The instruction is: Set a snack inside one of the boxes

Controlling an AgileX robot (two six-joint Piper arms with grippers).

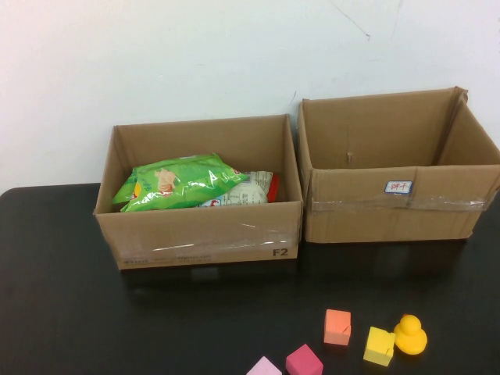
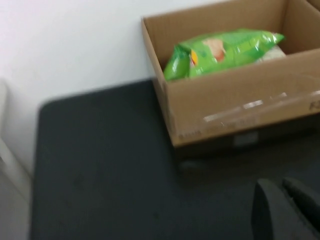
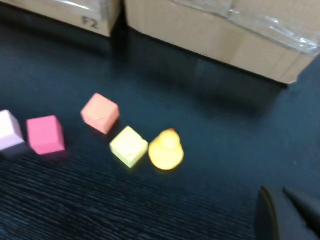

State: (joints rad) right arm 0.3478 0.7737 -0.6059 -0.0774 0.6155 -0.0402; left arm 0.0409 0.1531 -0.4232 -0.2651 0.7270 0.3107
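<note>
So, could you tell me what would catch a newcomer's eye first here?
The bright green snack bag lying in the left box, beside the empty right box. Next, the yellow duck touching a yellow block at the table's near edge. The left gripper and right gripper are shut, holding nothing.

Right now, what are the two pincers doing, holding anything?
Left pincer: shut, holding nothing, above the black table near the left box.
Right pincer: shut, holding nothing, above the table near the yellow duck.
</note>
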